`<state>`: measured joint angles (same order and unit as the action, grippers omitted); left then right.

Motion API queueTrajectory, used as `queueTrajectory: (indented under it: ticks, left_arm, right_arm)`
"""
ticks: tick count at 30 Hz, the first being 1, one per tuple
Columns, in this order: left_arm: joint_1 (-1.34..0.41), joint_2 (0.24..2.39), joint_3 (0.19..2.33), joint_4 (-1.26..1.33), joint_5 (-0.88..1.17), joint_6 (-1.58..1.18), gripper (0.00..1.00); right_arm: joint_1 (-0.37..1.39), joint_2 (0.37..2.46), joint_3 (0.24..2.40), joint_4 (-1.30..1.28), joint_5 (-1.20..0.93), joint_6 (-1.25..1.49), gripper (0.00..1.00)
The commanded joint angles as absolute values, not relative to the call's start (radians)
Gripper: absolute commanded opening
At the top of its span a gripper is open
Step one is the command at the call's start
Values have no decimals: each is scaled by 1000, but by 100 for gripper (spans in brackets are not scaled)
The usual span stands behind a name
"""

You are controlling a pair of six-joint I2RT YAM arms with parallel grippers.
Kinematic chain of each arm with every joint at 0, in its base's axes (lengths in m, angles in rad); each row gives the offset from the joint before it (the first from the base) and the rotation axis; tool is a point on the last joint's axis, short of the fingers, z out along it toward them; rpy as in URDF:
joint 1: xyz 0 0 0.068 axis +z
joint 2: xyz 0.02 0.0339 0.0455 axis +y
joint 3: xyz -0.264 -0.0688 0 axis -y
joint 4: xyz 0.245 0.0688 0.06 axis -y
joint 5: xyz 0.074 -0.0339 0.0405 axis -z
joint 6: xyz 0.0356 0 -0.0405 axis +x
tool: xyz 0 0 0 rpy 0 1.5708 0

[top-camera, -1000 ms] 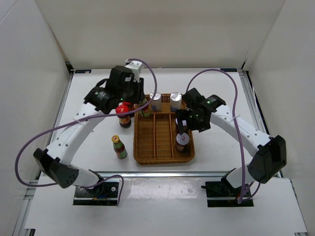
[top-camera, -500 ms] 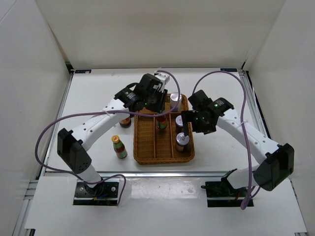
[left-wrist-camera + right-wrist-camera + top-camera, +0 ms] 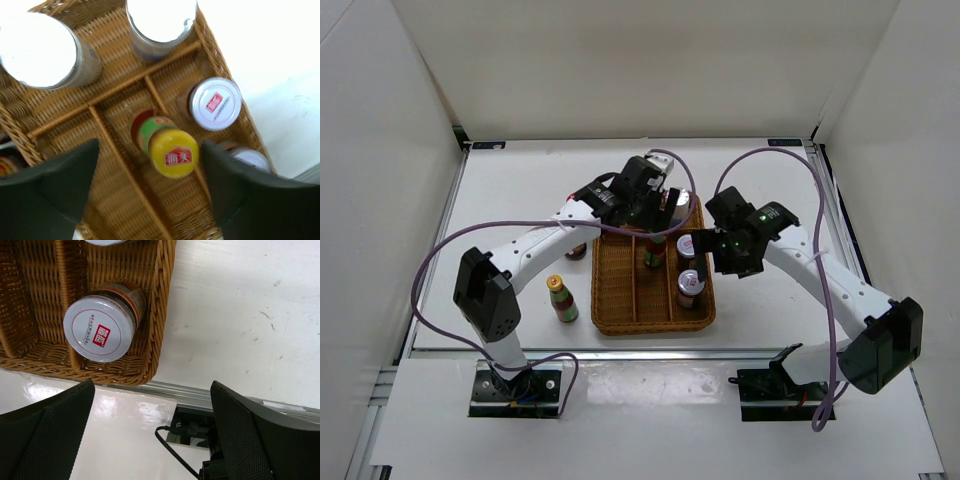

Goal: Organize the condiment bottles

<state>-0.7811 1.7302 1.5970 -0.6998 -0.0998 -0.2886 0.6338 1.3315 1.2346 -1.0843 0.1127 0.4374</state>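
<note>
Over the tray (image 3: 618, 285), your left pincer (image 3: 150, 146) hangs spread wide, its fingers (image 3: 60, 185) on either side of a yellow-capped bottle (image 3: 172, 152) and clear of it. That bottle stands in the tray's middle lane. In the cross row at the far end sit the far-left shaker (image 3: 37, 50) and the far-right shaker (image 3: 160, 20), both silver-capped. The right lane holds the mid shaker (image 3: 215, 102) just beside the bottle, with the near shaker (image 3: 100, 327) in the tray's near right corner. Your right pincer (image 3: 152, 385) is also spread wide and pinches nothing. It hovers over the tray's right rim, where the wicker meets the surface (image 3: 760, 180), with the near shaker off to one side of its gap. A second bottle (image 3: 560, 298), also yellow-capped, stands on the surface left of the tray, apart from it. Under your left arm there may be a dark jar (image 3: 575, 250) beside the tray, but it is mostly hidden.
</note>
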Motion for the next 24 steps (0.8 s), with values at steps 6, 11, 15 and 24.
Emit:
queueTrajectory:
  ticks: [6,11,15,24]
  left_arm:
    - [-784,1548,1623,-664,-290,-238,100]
    - [-784,1271,1485,-713,-353,-218,100]
    - [-784,1008,1290,-794,-434,-343,100]
    - [-784,779,1046,-971,-402,-564,100]
  right_arm:
    - [618,1308,1220,-1094,117,433,100]
    - [618,1318,1209,-1074,107,414,100]
    - [609,1341,1200,-1065,89,405,100]
    - [600,1410,1239,-1046,26,361,100]
